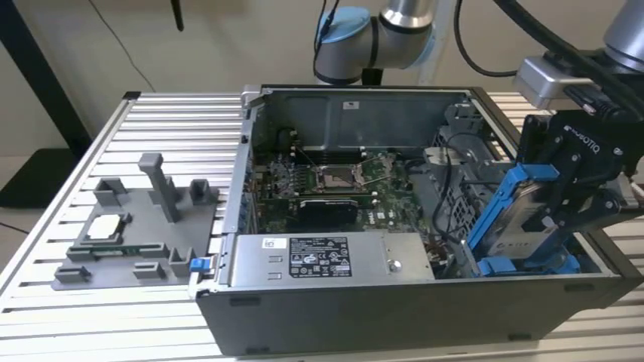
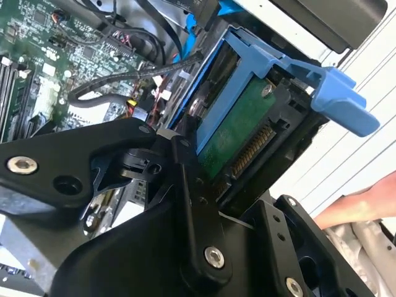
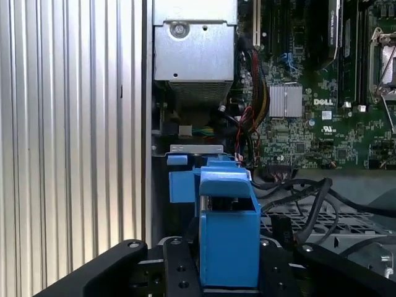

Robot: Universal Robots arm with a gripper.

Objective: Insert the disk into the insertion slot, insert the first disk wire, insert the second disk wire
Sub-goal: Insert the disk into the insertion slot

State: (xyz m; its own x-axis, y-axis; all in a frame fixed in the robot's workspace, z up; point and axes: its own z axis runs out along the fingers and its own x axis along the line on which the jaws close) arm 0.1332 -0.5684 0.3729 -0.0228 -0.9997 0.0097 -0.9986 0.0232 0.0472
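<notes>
My gripper (image 1: 575, 192) is shut on the disk (image 1: 521, 226), a silver drive in a bright blue carrier. It holds the disk tilted, lower end down, inside the open computer case at the exterior view's right. The disk's lower end sits at the blue-trimmed insertion slot (image 1: 500, 265); how deep it sits is hidden. The second wrist view shows the disk's green board and connector (image 2: 238, 133) between my black fingers (image 2: 185, 167). In the first wrist view the blue carrier (image 3: 228, 229) points toward the slot's blue trim (image 3: 180, 185). Black cables (image 3: 306, 192) lie beside it; I cannot tell which are disk wires.
The grey power-supply box (image 1: 322, 258) lies along the case's front, the motherboard (image 1: 332, 181) behind it, and a perforated cage (image 1: 468, 147) at the back right. A grey fixture plate (image 1: 131, 226) sits on the ribbed table. A person's hand (image 2: 356, 207) shows beyond the case.
</notes>
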